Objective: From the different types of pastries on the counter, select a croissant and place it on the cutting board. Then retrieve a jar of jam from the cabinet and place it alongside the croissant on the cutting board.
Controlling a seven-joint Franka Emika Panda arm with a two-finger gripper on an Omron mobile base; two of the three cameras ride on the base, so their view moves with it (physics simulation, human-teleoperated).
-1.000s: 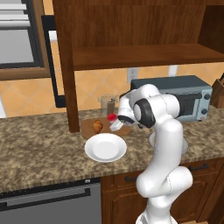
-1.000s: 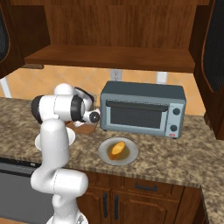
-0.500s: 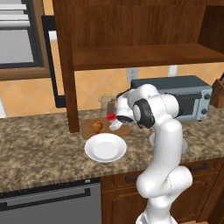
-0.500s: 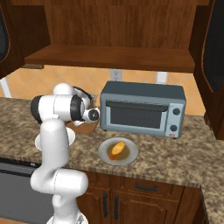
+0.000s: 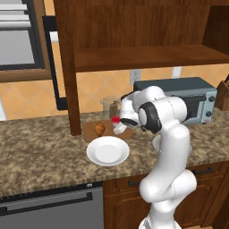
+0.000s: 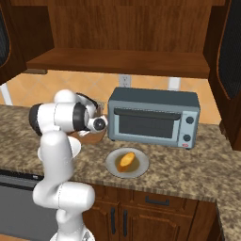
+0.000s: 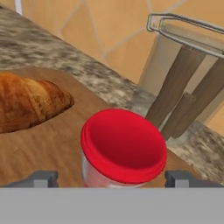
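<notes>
Jam jar (image 7: pixel 123 151) stands upright on the cutting board (image 7: pixel 39 144), red lid up, just beside the croissant (image 7: pixel 30 103) but not touching it, which is the placement the task wants. Gripper (image 7: pixel 111 178) sits over the jar with fingers (image 7: pixel 43 178) spread apart, one either side of the jar and clear of the glass, so the jar looks let go and resting on the board alone. Behind the jar, off the board on the bench (image 7: pixel 52 54), is a clear clip-top container (image 7: pixel 188 74) with dark sticks. White plate (image 5: pixel 108 150) lies in front of the board in the left base view. Both items look placed; likely only backing the hand off remains.
</notes>
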